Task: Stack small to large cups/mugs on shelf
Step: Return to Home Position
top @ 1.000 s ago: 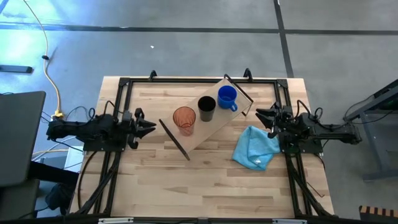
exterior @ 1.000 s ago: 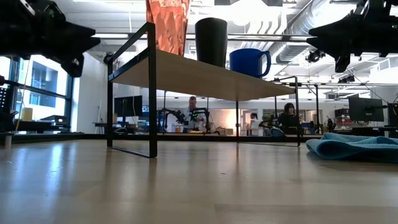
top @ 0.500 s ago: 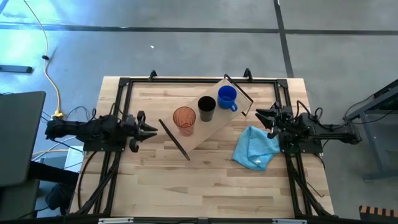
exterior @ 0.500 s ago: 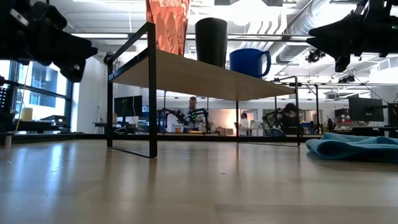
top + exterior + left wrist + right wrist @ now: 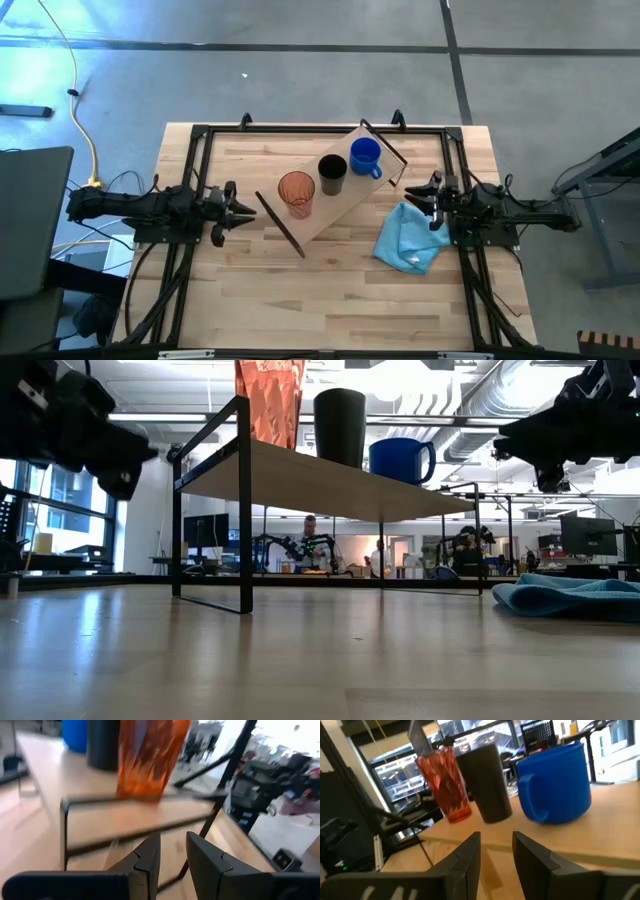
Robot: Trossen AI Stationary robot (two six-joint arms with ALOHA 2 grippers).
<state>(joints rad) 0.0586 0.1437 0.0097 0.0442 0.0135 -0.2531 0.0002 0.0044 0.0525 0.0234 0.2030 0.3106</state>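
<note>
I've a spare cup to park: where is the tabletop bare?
Widest: tabletop along the front edge, before shelf and cloth. Also the back corner between shelf and left gripper. Crowded: the shelf top, and cloth beside right gripper.

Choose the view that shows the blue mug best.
The right wrist view: the blue mug is near and whole, handle included. The high view shows it from straight above; the low view, side-on atop the shelf; the left wrist view, only an edge.

I see 1 orange-red tumbler [image 5: 296, 192] with a facet pattern, 1 black cup [image 5: 332, 172] and 1 blue mug [image 5: 365, 156] on the pale wood shelf [image 5: 338, 207]. The cloth [image 5: 410, 238] is light blue.
</note>
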